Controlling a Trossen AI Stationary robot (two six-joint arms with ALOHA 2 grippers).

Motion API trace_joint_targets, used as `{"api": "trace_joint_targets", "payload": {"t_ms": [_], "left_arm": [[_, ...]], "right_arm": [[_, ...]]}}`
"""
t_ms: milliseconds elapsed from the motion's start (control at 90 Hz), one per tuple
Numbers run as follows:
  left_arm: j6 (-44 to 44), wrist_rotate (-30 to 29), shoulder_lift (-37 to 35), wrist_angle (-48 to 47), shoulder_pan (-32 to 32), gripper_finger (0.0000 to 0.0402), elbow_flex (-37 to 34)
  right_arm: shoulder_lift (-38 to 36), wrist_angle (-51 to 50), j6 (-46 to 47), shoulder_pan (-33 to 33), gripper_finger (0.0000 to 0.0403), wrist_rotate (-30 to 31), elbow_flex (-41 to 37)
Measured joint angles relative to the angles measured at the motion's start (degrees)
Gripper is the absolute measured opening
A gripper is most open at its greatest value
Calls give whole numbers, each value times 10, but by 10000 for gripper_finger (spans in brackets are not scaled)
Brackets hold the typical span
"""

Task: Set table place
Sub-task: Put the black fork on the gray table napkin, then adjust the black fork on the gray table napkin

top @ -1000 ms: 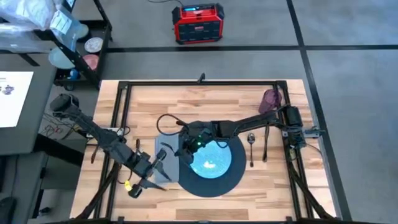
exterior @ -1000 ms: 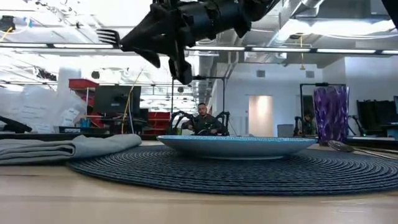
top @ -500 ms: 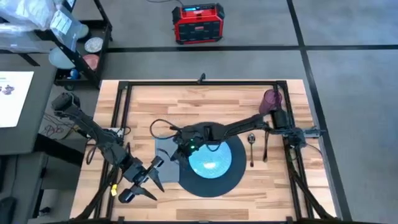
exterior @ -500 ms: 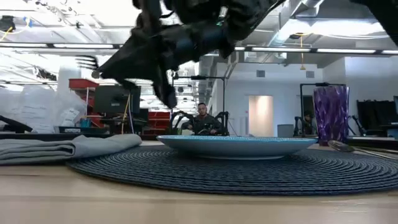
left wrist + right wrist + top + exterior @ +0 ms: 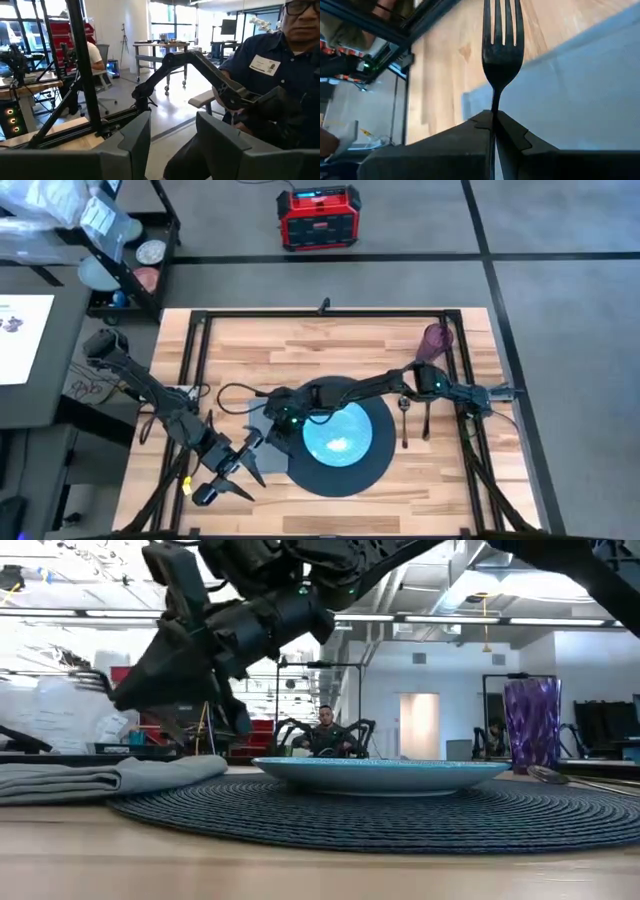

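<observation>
A teal plate (image 5: 338,437) rests on the dark round mat (image 5: 372,465), with the grey napkin (image 5: 258,423) flat on the table (image 5: 330,345) at the mat's left side. My right gripper (image 5: 272,418) reaches across the plate and hangs above the napkin, shut on a metal fork (image 5: 501,45). The spoon (image 5: 403,412) and knife (image 5: 426,415) lie right of the mat. The purple cup (image 5: 435,340) stands at the far right. My left gripper (image 5: 250,460) waits open near the table's near left edge, holding nothing. My right gripper pinches the fork's handle just behind its head (image 5: 494,106) between the two fingers. The rest of the handle is hidden between them. The fork sticks out beyond the fingertips, along them, its tines (image 5: 95,680) toward the table's left. It hangs clear above the napkin (image 5: 100,778).
A black tube frame (image 5: 320,315) runs round the tabletop. Bare wood lies between the far frame rail and the mat. A dark side desk (image 5: 30,350) stands to the left and a red box (image 5: 318,218) on the floor beyond. A person (image 5: 280,75) shows in the left wrist view.
My right gripper has carried the fork toward the table's left edge and downward, further over the napkin, the fork staying clear. My left gripper has drawn back a little toward the near edge.
</observation>
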Motion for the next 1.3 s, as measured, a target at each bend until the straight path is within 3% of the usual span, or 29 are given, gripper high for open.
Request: {"api": "trace_joint_targets", "payload": {"t_ms": [356,678,967,1111,1300], "left_arm": [[-1,-2,0,-3,0,140,0],[-6,-3,0,-3,0,141,0],[-18,-3,0,-8,0,141,0],[-66,-27,0,-42,-1,141,0],[-218,-173,2,-184,-9,135,-1]], "right_arm": [[0,-2,10,-13,3,15,1],[0,3,21,-13,53,18,1],[-8,-15,-5,-14,58,31,1],[-50,-157,-75,-2,58,104,1],[-80,-321,-138,48,58,240,0]]}}
